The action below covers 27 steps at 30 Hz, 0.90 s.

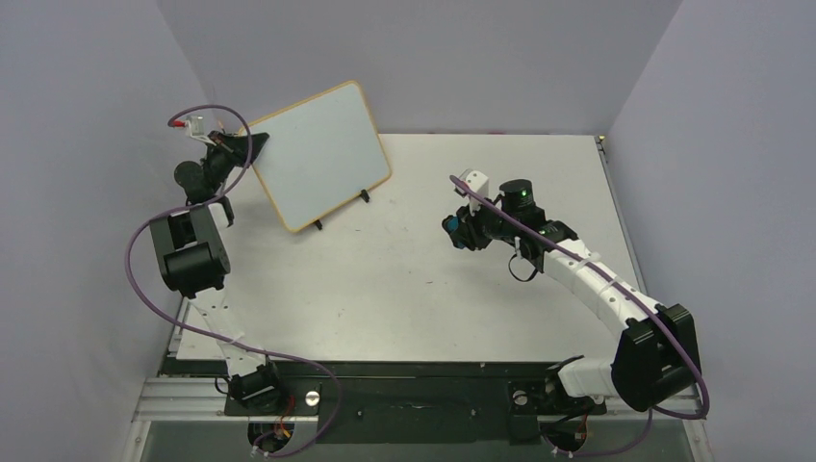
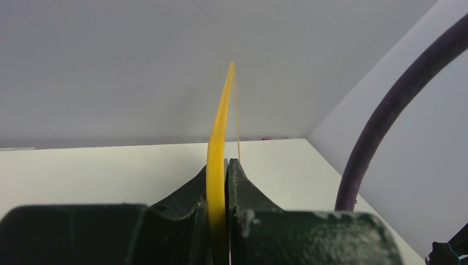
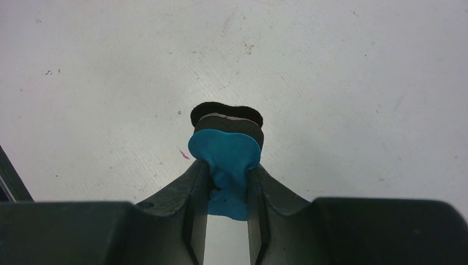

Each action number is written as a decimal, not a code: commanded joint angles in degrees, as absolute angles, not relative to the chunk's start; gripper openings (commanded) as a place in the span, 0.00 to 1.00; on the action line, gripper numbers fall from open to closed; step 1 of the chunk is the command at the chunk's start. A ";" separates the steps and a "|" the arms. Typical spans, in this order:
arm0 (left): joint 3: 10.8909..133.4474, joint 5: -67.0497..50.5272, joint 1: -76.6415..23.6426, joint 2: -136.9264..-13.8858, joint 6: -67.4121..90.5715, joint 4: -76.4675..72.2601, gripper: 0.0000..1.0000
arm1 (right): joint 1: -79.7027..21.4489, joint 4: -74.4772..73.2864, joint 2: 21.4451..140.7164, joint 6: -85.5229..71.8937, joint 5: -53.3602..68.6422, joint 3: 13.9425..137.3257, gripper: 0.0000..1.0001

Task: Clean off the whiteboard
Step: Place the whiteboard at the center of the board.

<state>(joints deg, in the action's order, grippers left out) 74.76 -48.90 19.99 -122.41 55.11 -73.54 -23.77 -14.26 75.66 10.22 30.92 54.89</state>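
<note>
Edge-on from the left wrist, the whiteboard (image 2: 219, 138) shows only its yellow frame, its face hidden. From above it is held up in the air at the table's (image 1: 404, 308) far left (no writing can be made out). The left gripper (image 1: 248, 144) pinches the board's left edge. The right gripper (image 3: 227, 165), well apart, clamps a blue eraser (image 3: 226, 149), partly buried between its fingers.

Behind each black pincer, white links (image 1: 597, 284) and black joint housings (image 1: 192, 255) are forming the arm. Purple cables (image 1: 128, 265) are trailing rearward; a green light (image 1: 522, 192) is glowing behind the right pincer (image 1: 452, 229).
</note>
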 commanded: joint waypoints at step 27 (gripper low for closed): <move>84.66 -58.41 24.75 -131.20 39.69 -77.57 0.11 | -25.94 -14.74 80.10 11.99 30.17 58.07 0.00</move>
<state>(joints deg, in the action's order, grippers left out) 86.00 -53.71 22.31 -129.32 52.07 -72.25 -25.63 -15.53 80.12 11.31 30.41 55.37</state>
